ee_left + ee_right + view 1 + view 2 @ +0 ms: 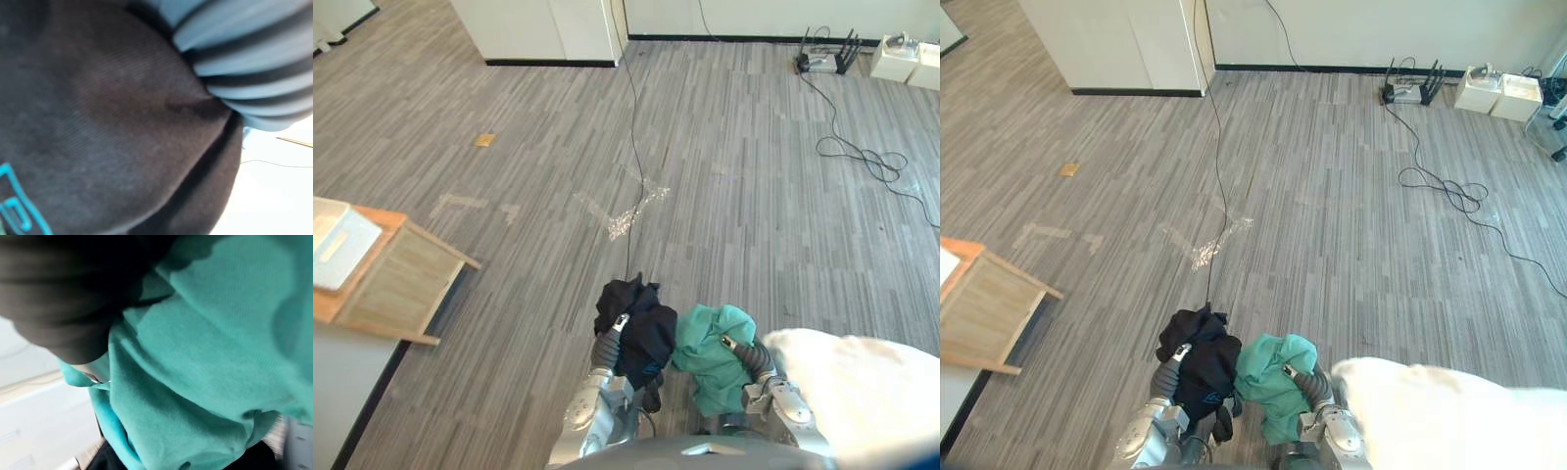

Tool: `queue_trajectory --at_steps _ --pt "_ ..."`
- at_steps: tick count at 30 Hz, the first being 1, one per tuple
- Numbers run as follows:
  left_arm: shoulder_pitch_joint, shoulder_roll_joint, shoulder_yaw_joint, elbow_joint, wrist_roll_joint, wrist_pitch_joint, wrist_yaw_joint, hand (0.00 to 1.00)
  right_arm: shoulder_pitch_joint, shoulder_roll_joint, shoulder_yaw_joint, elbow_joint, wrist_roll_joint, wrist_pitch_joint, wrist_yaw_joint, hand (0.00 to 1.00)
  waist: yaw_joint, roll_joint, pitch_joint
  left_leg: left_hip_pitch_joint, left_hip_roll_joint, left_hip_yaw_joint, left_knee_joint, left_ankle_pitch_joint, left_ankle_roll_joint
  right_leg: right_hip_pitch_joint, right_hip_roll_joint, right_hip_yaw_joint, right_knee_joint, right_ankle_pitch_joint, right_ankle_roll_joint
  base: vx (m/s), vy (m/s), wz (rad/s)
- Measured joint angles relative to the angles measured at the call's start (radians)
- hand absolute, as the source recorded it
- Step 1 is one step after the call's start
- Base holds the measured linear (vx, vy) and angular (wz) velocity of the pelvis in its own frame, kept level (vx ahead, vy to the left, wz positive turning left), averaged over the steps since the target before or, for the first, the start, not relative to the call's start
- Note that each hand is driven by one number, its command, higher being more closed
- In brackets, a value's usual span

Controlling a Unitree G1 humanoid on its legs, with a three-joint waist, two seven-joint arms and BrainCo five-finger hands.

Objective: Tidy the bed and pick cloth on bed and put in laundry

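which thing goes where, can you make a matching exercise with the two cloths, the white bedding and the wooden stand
1 black cloth
2 green cloth
3 white bedding
4 wooden stand

a lower right corner
b over the left arm's end
c at the left edge
d over the right arm's end

Pairs: 1-b, 2-d, 3-a, 4-c

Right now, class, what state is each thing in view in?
black cloth, bunched, raised at the left hand.
green cloth, bunched, raised at the right hand, against the black cloth.
white bedding, lying at the robot's right.
wooden cabinet, upright, white box on top.
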Motion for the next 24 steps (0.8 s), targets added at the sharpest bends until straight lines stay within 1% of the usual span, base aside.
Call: queue_trajectory --at_steps 1,2,3,4,5,6,7,8,9,10,11,12,13,14,15,16,17,18,19,20,21,22,23,24 --pt "-0.003 -0.005 0.000 0.004 -0.026 0.000 0.005 1.00 0.002 0.004 -0.004 0.001 0.014 -0.002 -0.006 1.00 0.001 -0.019 -0.004 0.014 -0.023 0.005 0.008 -0.034 0.023 -0.035 -0.040 0.002 0.103 -0.005 0.030 0.65 0.221 0.18" --pt "-0.009 -0.004 0.007 0.006 -0.050 0.000 0.008 1.00 0.008 0.007 -0.008 0.004 0.026 -0.002 -0.012 1.00 0.002 -0.040 -0.006 0.035 -0.044 0.007 0.042 -0.071 0.039 -0.086 -0.085 0.003 0.278 0.020 0.071 0.64 0.234 0.17" --pt "-0.009 -0.002 0.007 0.007 -0.060 0.001 0.009 1.00 0.011 0.019 -0.014 0.004 0.026 -0.002 -0.014 1.00 0.003 -0.049 -0.007 0.051 -0.051 0.003 0.057 -0.098 0.042 -0.115 -0.105 0.003 0.378 0.053 0.091 0.63 0.219 0.28" --pt "-0.004 -0.003 0.011 0.014 -0.067 0.001 0.010 1.00 0.016 0.030 -0.022 0.005 0.026 -0.009 -0.019 1.00 0.001 -0.058 -0.008 0.096 -0.064 -0.019 0.074 -0.148 0.043 -0.181 -0.141 0.004 0.572 0.150 0.087 0.62 0.198 0.24" --pt "-0.004 0.001 0.013 0.024 -0.066 0.001 0.011 1.00 0.019 0.035 -0.023 0.005 0.026 -0.016 -0.019 1.00 -0.001 -0.058 -0.008 0.124 -0.067 -0.028 0.076 -0.170 0.042 -0.209 -0.156 0.004 0.669 0.168 0.082 0.60 0.166 0.33" --pt "0.003 0.008 0.018 0.044 -0.063 0.001 0.019 1.00 0.027 0.036 -0.016 0.007 0.026 -0.025 -0.018 1.00 -0.004 -0.053 -0.008 0.192 -0.071 -0.058 0.062 -0.196 0.037 -0.256 -0.177 -0.008 0.816 0.162 0.067 0.56 0.126 0.43" --pt "0.015 0.018 0.018 0.055 -0.052 -0.001 0.025 1.00 0.043 0.038 -0.003 0.007 0.026 -0.039 -0.018 1.00 -0.011 -0.043 -0.012 0.257 -0.071 -0.099 0.035 -0.211 0.028 -0.298 -0.179 -0.028 0.881 0.146 0.039 0.54 0.104 0.55" --pt "0.021 0.021 0.018 0.059 -0.052 -0.003 0.026 1.00 0.051 0.038 0.004 0.007 0.026 -0.051 -0.018 1.00 -0.016 -0.039 -0.015 0.284 -0.071 -0.121 0.017 -0.213 0.027 -0.320 -0.178 -0.038 0.887 0.136 0.026 0.51 0.047 0.83" --pt "0.022 0.024 0.017 0.073 -0.053 -0.017 0.026 1.00 0.064 0.043 0.007 0.005 0.026 -0.073 -0.019 1.00 -0.031 -0.036 -0.015 0.331 -0.070 -0.167 -0.013 -0.219 0.022 -0.370 -0.172 -0.053 0.861 0.113 0.017 0.48 -0.009 0.99" --pt "0.008 0.028 0.017 0.080 -0.053 -0.020 0.026 1.00 0.071 0.044 0.007 0.005 0.026 -0.095 -0.019 1.00 -0.041 -0.024 -0.008 0.371 -0.067 -0.213 -0.039 -0.235 0.012 -0.439 -0.167 -0.058 0.797 0.087 0.006 0.47 -0.037 1.01" --pt "0.002 0.030 0.016 0.086 -0.053 -0.020 0.026 1.00 0.070 0.043 0.005 0.004 0.026 -0.101 -0.019 1.00 -0.043 -0.025 -0.007 0.388 -0.062 -0.232 -0.047 -0.244 0.007 -0.472 -0.165 -0.062 0.743 0.076 0.004 0.54 -0.122 0.98" --pt "-0.012 0.031 0.016 0.111 -0.053 -0.021 0.026 1.00 0.071 0.038 0.005 0.005 0.026 -0.108 -0.020 1.00 -0.049 -0.011 0.001 0.418 -0.046 -0.270 -0.050 -0.261 -0.004 -0.515 -0.154 -0.076 0.600 0.081 0.005 0.45 -0.135 1.05" --pt "-0.021 0.037 0.017 0.130 -0.053 -0.021 0.026 1.00 0.070 0.035 0.008 0.016 0.027 -0.116 -0.020 1.00 -0.061 0.009 0.014 0.453 -0.017 -0.310 -0.050 -0.276 -0.018 -0.530 -0.135 -0.089 0.395 0.120 0.015 0.46 -0.159 1.07" --pt "-0.022 0.042 0.018 0.134 -0.053 -0.021 0.026 1.00 0.070 0.036 0.008 0.017 0.026 -0.118 -0.020 1.00 -0.063 0.010 0.015 0.468 -0.006 -0.325 -0.050 -0.282 -0.026 -0.532 -0.122 -0.084 0.281 0.165 0.024 0.46 -0.223 1.11" --pt "-0.020 0.062 0.019 0.136 -0.054 -0.024 0.025 1.00 0.069 0.041 0.008 0.018 0.027 -0.133 -0.019 1.00 -0.067 0.007 0.009 0.474 0.000 -0.353 -0.046 -0.295 -0.048 -0.546 -0.108 -0.046 0.059 0.269 0.051 0.48 -0.257 1.08" --pt "-0.024 0.079 0.027 0.136 -0.054 -0.026 0.024 1.00 0.066 0.043 0.009 0.018 0.027 -0.145 -0.018 1.00 -0.066 -0.014 0.007 0.485 0.001 -0.387 -0.031 -0.334 -0.073 -0.573 -0.115 0.024 -0.038 0.332 0.086 0.59 -0.375 1.11" --pt "-0.024 0.083 0.035 0.137 -0.055 -0.027 0.024 1.00 0.065 0.043 0.009 0.018 0.027 -0.146 -0.018 1.00 -0.066 -0.027 0.006 0.496 0.001 -0.408 -0.022 -0.363 -0.091 -0.581 -0.121 0.057 -0.057 0.347 0.094 0.44 -0.320 1.04" --pt "-0.021 0.087 0.041 0.150 -0.057 -0.027 0.024 1.00 0.065 0.042 0.010 0.024 0.029 -0.146 -0.015 1.00 -0.066 -0.039 0.008 0.515 0.016 -0.441 0.003 -0.416 -0.113 -0.581 -0.115 0.094 -0.027 0.432 0.090 0.63 -0.498 1.07" --pt "-0.021 0.070 0.043 0.169 -0.057 -0.026 0.023 1.00 0.059 0.019 0.008 0.036 0.055 -0.146 -0.012 1.00 -0.066 0.019 0.003 0.514 0.074 -0.482 0.059 -0.478 -0.119 -0.598 -0.077 0.092 0.101 0.448 0.061 0.51 -0.411 0.99" --pt "-0.004 0.059 0.042 0.172 -0.057 -0.028 0.019 1.00 0.046 0.006 0.007 0.032 0.069 -0.146 -0.011 1.00 -0.061 0.045 -0.005 0.508 0.101 -0.485 0.096 -0.488 -0.112 -0.626 -0.068 0.069 0.192 0.394 -0.004 0.59 -0.463 0.72" --pt "0.001 0.052 0.046 0.179 -0.058 -0.029 0.019 1.00 0.030 0.000 0.008 0.037 0.075 -0.145 -0.009 1.00 -0.055 0.052 -0.001 0.496 0.108 -0.483 0.144 -0.481 -0.103 -0.634 -0.072 0.059 0.247 0.351 -0.018 0.47 -0.384 0.50" --pt "0.005 0.043 0.052 0.191 -0.070 -0.028 0.015 1.00 0.012 -0.002 0.008 0.044 0.077 -0.143 0.001 1.00 -0.058 0.053 -0.001 0.428 0.117 -0.473 0.315 -0.428 -0.073 -0.622 -0.085 0.028 0.310 0.279 -0.040 0.46 -0.388 0.45" --pt "0.013 0.038 0.057 0.191 -0.077 -0.028 0.013 1.00 0.002 -0.003 0.008 0.044 0.077 -0.143 0.008 1.00 -0.058 0.059 -0.005 0.392 0.130 -0.469 0.388 -0.390 -0.092 -0.605 -0.084 0.016 0.310 0.257 -0.043 0.43 -0.363 0.53" --pt "0.025 0.030 0.067 0.191 -0.091 -0.028 -0.002 1.00 -0.013 -0.007 0.008 0.044 0.081 -0.143 0.027 1.00 -0.056 0.068 -0.010 0.333 0.155 -0.457 0.498 -0.313 -0.128 -0.576 -0.074 -0.006 0.294 0.234 -0.047 0.33 -0.252 0.44"
